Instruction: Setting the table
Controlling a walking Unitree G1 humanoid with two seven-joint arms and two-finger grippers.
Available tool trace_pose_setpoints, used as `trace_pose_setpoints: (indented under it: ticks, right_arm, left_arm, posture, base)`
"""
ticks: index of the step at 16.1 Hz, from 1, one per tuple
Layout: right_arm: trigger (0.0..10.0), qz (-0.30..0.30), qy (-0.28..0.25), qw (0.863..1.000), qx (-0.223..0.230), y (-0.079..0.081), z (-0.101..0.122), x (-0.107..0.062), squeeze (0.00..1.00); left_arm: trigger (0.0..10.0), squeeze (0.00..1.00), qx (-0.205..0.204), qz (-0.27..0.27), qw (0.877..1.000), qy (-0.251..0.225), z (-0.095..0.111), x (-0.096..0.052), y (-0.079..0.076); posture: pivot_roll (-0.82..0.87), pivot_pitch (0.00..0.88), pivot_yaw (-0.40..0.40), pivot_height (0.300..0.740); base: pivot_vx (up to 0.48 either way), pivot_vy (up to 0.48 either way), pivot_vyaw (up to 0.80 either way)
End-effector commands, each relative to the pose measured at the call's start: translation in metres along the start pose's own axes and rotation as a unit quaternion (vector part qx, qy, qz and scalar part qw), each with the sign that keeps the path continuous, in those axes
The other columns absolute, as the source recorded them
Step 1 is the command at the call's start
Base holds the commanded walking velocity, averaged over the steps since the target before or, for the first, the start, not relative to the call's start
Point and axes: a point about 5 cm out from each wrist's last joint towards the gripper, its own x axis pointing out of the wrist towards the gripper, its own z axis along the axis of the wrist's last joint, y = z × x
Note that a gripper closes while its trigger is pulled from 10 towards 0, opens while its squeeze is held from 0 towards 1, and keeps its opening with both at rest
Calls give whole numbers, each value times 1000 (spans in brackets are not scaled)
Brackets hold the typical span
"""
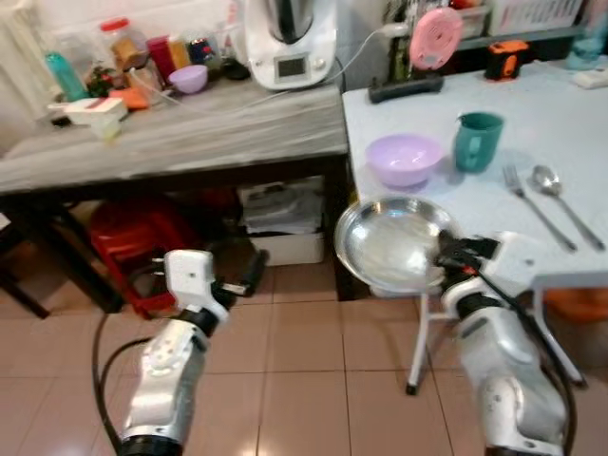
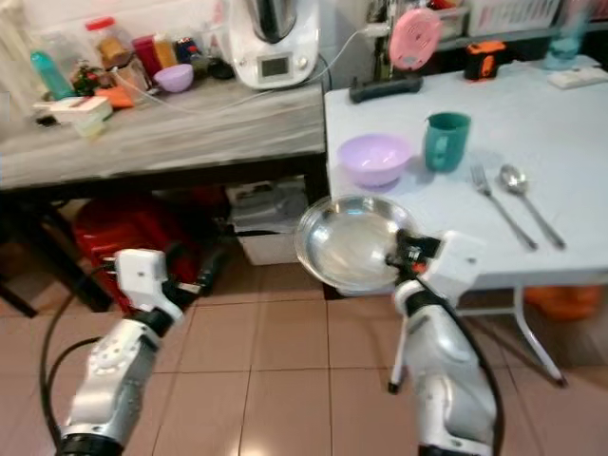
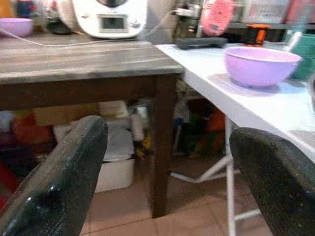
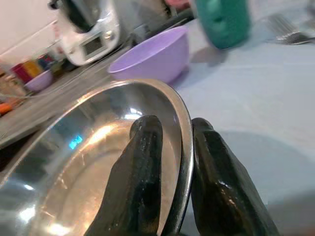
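Note:
My right gripper [image 1: 445, 255] is shut on the rim of a round steel plate [image 1: 389, 242], holding it at the near left corner of the white table [image 1: 560, 142], partly past the edge. In the right wrist view the two black fingers [image 4: 147, 162] pinch the plate's rim [image 4: 184, 128]. On the table stand a lilac bowl [image 1: 405, 159] and a green mug [image 1: 477, 141], with a fork [image 1: 535, 203] and a spoon [image 1: 562, 198] to the right. My left gripper [image 3: 167, 172] is open and empty, a little above table height in front of the wooden table.
A grey wooden table [image 1: 180, 133] on the left carries a white kitchen machine [image 1: 291, 43], jars, a second lilac bowl [image 1: 188, 78] and clutter. Red stools [image 1: 142, 242] and boxes sit under it. A pink fan [image 1: 435, 38] and black remote [image 1: 406, 88] lie at the white table's back.

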Motion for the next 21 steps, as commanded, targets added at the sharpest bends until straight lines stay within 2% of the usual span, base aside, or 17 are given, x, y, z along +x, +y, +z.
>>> trace_pose_setpoints:
  ticks: [1,14,17,21]
  right_arm:
    - [10000,17,-5,1000,11,12,0,2,0]
    - [10000,16,-19,1000,2,11,2,4,0]
    - [10000,14,-22,1000,1,10,3,4,0]
    - [10000,15,-21,1000,-1,10,2,3,0]
  left_arm:
    - [10000,0,13,17,1000,-6,6,-1,12]
    - [10000,0,21,27,999,-7,6,2,15]
    - [10000,0,36,55,998,-14,8,1,21]
    - [10000,0,54,49,997,-5,6,-3,23]
  posture:
    - [-106,0,140,740]
    - [-109,0,140,740]
    - [-109,0,139,740]
    - [-108,0,140,740]
  base:
    - [0,435,0]
    - [0,436,0]
    - [0,90,0]
    - [0,0,0]
